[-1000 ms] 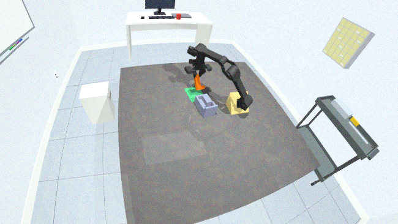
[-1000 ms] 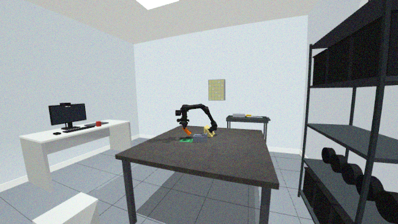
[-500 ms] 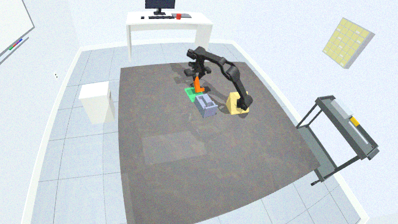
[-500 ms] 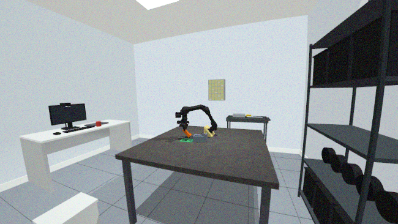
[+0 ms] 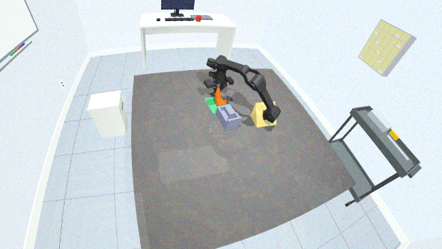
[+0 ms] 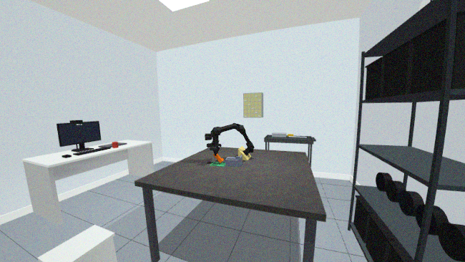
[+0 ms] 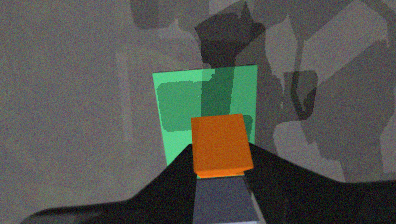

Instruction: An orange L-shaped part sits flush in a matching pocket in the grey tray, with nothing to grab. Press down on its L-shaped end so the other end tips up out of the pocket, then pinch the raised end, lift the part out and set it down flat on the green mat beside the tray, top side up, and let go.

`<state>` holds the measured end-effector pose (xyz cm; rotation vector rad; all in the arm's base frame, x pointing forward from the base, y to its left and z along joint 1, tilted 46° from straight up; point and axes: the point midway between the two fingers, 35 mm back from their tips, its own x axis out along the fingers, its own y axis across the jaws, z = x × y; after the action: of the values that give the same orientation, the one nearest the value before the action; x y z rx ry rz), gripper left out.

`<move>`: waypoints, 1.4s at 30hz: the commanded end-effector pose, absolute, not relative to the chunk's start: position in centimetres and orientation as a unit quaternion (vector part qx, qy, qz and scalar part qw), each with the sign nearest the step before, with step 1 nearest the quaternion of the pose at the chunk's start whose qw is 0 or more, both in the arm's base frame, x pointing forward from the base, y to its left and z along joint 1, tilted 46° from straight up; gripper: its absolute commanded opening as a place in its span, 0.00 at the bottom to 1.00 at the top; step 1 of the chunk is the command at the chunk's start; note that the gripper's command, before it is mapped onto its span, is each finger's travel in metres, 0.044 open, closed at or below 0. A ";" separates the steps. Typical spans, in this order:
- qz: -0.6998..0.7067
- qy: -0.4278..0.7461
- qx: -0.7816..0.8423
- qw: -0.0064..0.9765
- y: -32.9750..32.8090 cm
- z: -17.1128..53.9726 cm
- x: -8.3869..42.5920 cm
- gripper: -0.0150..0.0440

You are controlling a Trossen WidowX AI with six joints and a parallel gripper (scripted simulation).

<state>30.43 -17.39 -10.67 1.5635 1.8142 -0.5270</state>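
Orange L-shaped part [image 5: 219, 97] hangs near-upright, long axis roughly vertical and slightly tilted, upper end in the black parallel-jaw gripper [image 5: 217, 88], lower L end over the flat green mat [image 5: 211, 105]. It sits at frame centre in the top view, just left of the grey pocketed tray [image 5: 228, 117]. Whether it touches the mat: cannot tell. Jaws clamped on the part, partly apart; wrist view shows its orange face [image 7: 221, 145] between them, above the mat [image 7: 172, 107].

The part [image 7: 220, 145] clamped in the black gripper [image 7: 220, 172] is plain orange. Below it, the mat [image 7: 170, 100] is bright green with darker shadow patches. Beside it, the tray [image 5: 228, 117] is uniform grey.
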 end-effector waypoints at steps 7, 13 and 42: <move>-0.202 0.697 0.602 0.333 -16.3 -11.4 30.3 0.25; -0.202 0.697 0.602 0.333 -16.3 -11.4 30.3 0.25; -0.210 0.693 0.607 0.329 -19.0 -9.1 30.7 0.92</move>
<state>30.49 -17.47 -10.18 1.5841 1.8303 -0.5401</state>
